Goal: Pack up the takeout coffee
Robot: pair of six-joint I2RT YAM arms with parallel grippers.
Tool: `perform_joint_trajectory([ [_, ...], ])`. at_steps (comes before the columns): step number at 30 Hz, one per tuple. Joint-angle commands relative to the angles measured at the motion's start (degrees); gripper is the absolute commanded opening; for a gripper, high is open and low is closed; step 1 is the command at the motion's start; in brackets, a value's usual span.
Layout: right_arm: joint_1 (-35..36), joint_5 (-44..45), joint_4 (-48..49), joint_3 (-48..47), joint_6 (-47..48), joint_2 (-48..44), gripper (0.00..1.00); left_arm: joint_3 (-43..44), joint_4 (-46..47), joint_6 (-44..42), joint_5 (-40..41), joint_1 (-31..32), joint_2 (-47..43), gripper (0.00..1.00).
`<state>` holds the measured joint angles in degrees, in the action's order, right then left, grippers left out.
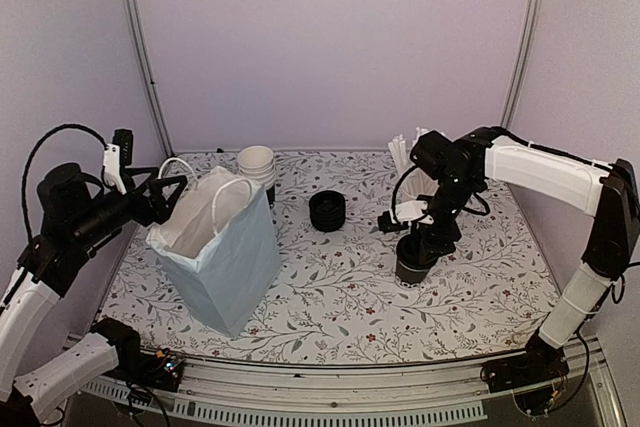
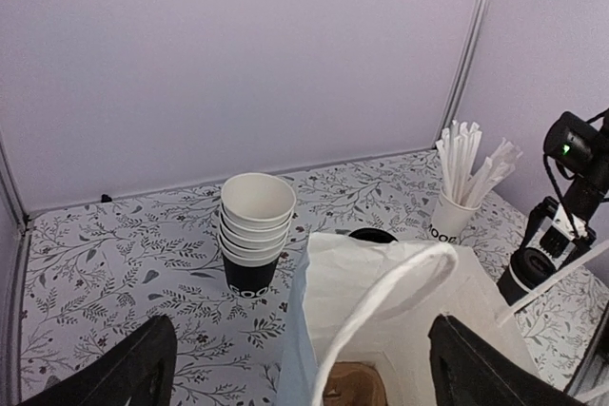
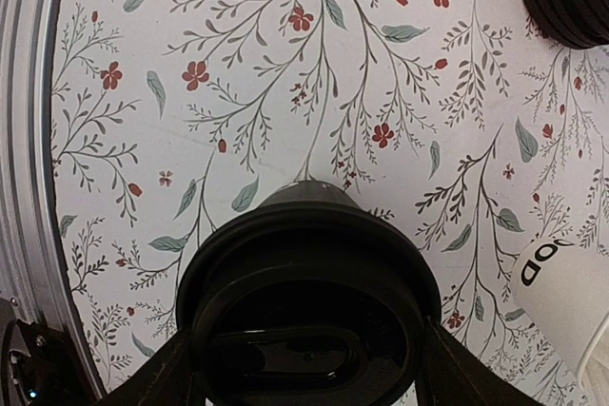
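The takeout coffee [image 1: 414, 265], a black paper cup with a round black lid, stands on the floral table right of centre. My right gripper [image 1: 421, 237] comes down on it from above. In the right wrist view its fingers [image 3: 176, 379] press against both sides of the lid [image 3: 309, 301], shut on the cup. The pale blue paper bag [image 1: 222, 252] stands open at the left. My left gripper [image 1: 163, 190] is at the bag's top left edge. In the left wrist view it is wide open [image 2: 300, 354], with a white bag handle [image 2: 381, 306] between its fingers.
A stack of black lids [image 1: 327, 210] sits mid-table. A nested stack of whitish-rimmed cups [image 1: 257, 166] stands behind the bag. A white cup of wrapped straws [image 2: 457, 216] is at the back right, close to the right arm. Something brown [image 2: 354, 385] lies in the bag's bottom.
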<state>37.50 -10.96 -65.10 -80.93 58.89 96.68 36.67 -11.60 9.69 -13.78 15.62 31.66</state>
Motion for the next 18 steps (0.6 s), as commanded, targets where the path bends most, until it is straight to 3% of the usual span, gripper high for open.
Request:
perform_joint_trajectory([
  [1, 0.4, -1.1, -0.6, -0.1, -1.5, -4.9, 0.61, 9.1, -7.5, 3.3, -0.6, -0.7, 2.4, 0.94],
  [5, 0.4, -2.6, -0.6, 0.1, -2.5, -6.8, 0.59, 22.2, -24.5, 9.8, 1.9, -0.7, 11.2, 0.95],
  [8, 0.4, -3.7, -0.3, 0.7, -3.5, -7.7, 0.58, 29.0, -34.7, 11.9, -1.7, -0.5, 16.8, 0.92],
  [14, 0.4, -4.6, 0.3, 1.9, -4.5, -9.2, 0.57, 32.3, -42.6, 11.5, 3.8, -0.6, 15.5, 0.92],
  [18, 0.4, -5.4, 0.3, 1.2, -5.0, -10.0, 0.57, 29.8, -43.4, 10.5, 1.0, -0.6, 15.7, 0.92],
])
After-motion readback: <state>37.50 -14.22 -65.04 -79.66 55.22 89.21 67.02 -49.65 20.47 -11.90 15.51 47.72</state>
